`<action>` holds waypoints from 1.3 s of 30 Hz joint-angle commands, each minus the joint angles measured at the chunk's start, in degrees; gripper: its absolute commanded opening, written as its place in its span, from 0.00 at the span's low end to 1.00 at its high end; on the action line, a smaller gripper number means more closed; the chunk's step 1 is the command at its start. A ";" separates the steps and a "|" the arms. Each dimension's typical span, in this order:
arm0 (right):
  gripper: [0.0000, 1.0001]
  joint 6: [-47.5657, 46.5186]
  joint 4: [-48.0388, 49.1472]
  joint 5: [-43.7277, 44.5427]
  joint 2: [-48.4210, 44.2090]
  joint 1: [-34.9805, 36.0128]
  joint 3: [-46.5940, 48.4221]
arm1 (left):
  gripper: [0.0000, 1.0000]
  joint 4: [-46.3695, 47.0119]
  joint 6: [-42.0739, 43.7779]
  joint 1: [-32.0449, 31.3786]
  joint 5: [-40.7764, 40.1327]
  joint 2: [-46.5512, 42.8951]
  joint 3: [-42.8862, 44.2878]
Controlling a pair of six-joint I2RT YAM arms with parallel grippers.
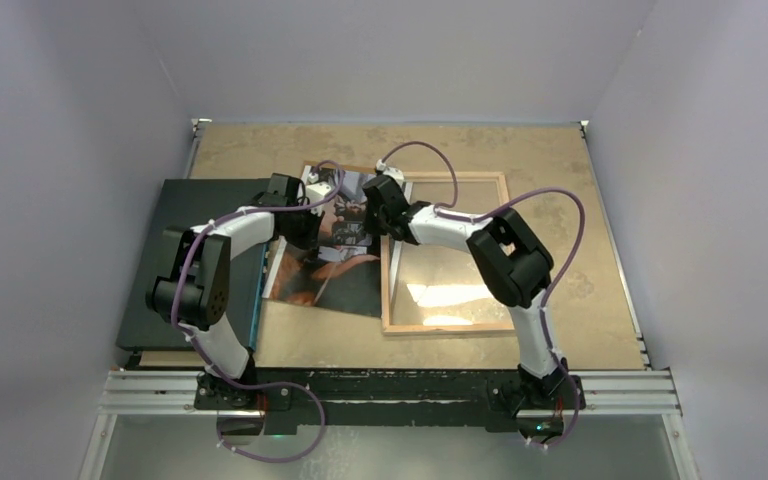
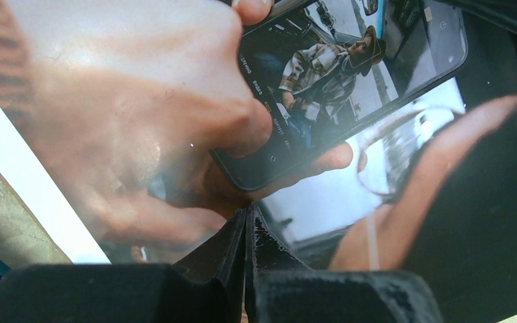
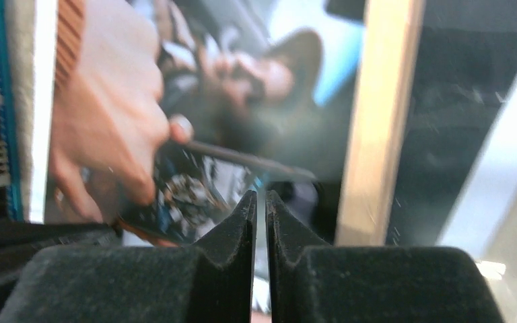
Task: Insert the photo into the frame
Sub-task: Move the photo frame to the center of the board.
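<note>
At the near edge the two arm bases sit side by side. Just beyond the left one lies a dark board (image 1: 195, 205), flat on the worktop (image 1: 560, 160) and no part of the job.

The photo (image 1: 325, 275) lies flat in the middle, right of the board. Its long axis runs near to far, with the near end skewed a little to the left. The frame (image 1: 450, 328) lies to its right, partly over it, wood side up with the pane showing, and its long axis also runs near to far. The frame's left rail lies across the photo, whose right edge shows through the pane beyond the rail.

Both grippers are near the middle of the photo's length. The left gripper (image 2: 246, 222) is pressed fully together with its tips on the print. I cannot tell whether any paper is nipped between them. The right gripper (image 3: 260, 198) is all but pressed together, with only a thin slit left, and hangs over the photo just beside the wood rail. I cannot tell whether it pinches anything.

The coming move, as I judge it, turns on one thing: the frame opening is to the right of the photo, so the print must travel sideways to the right and square up its skew. The right arm is nearer the frame, and the left is placed to push from behind.
</note>
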 commanded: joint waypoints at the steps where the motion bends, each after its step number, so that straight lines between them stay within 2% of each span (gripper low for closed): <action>1: 0.11 -2.86 -1.80 1.10 5.19 -0.45 10.02 | 0.00 -0.98 0.98 -0.08 -2.58 1.25 -0.78; 4: 0.11 -3.04 -2.74 1.65 9.18 -1.84 15.05 | 0.00 -0.92 0.95 -0.08 -2.48 0.81 -1.02; 10: 0.08 -3.01 -2.77 2.79 12.20 -5.95 17.34 | 0.00 -0.69 0.67 -0.15 -2.30 0.58 -1.49; 28: 0.04 -4.26 0.11 4.85 8.63 -14.68 8.66 | 0.00 -0.16 1.00 -0.17 -2.52 -0.24 -2.50; 34: 0.04 -6.47 1.53 1.20 4.19 -15.10 2.04 | 0.00 -0.12 1.09 -0.17 -2.57 -0.36 -2.20; 37: 0.09 -7.21 2.06 -0.29 1.98 -14.64 0.15 | 0.00 -0.13 0.82 -0.16 -2.32 -0.20 -1.96; 39: 0.17 -6.84 2.17 -1.53 0.28 -13.04 -1.07 | 0.00 -0.19 0.63 -0.18 -2.01 -0.20 -1.72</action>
